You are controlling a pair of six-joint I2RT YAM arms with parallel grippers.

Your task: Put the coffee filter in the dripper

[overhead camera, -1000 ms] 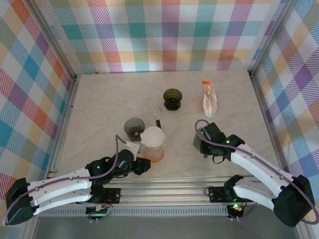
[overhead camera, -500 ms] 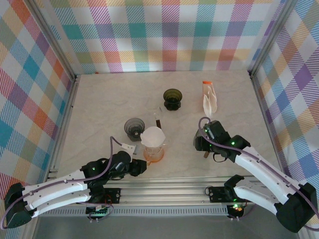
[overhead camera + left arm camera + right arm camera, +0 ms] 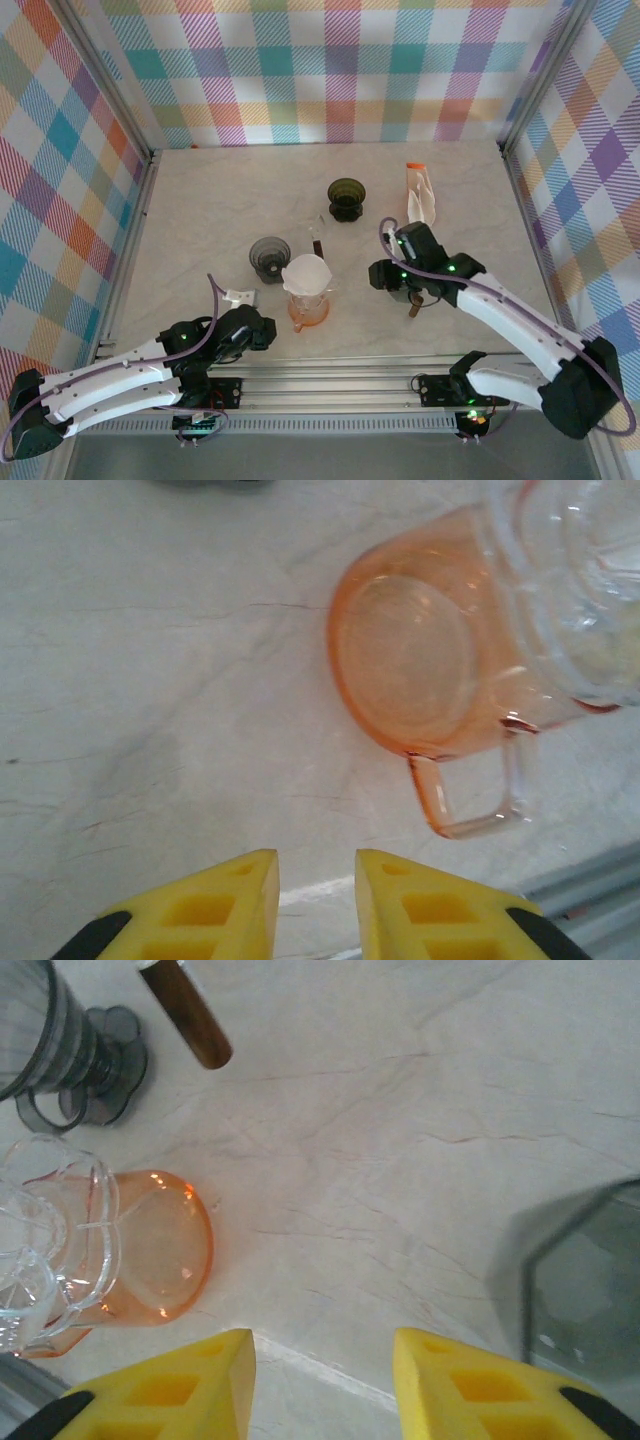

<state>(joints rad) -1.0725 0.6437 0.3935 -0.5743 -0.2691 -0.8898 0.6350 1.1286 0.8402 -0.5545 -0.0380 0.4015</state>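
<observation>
Two arms over a marble table (image 3: 200, 200) set with coffee gear, plaid walls around.

A white filter (image 3: 306, 270) sits open-side up in a clear dripper (image 3: 322, 292) on an orange-based jug (image 3: 308, 316), near the front and left of centre. Just behind and left of it stands a grey dripper (image 3: 269, 257); a brown stick (image 3: 317, 243) lies just behind the filter. Further back is a green dripper (image 3: 347, 199). To the right of that lies a pack of filters (image 3: 421, 197) with an orange tab. The left gripper (image 3: 264, 329) is low at the front, just left of the jug and apart from it. The right gripper (image 3: 378, 276) points left, well right of the jug.
</observation>
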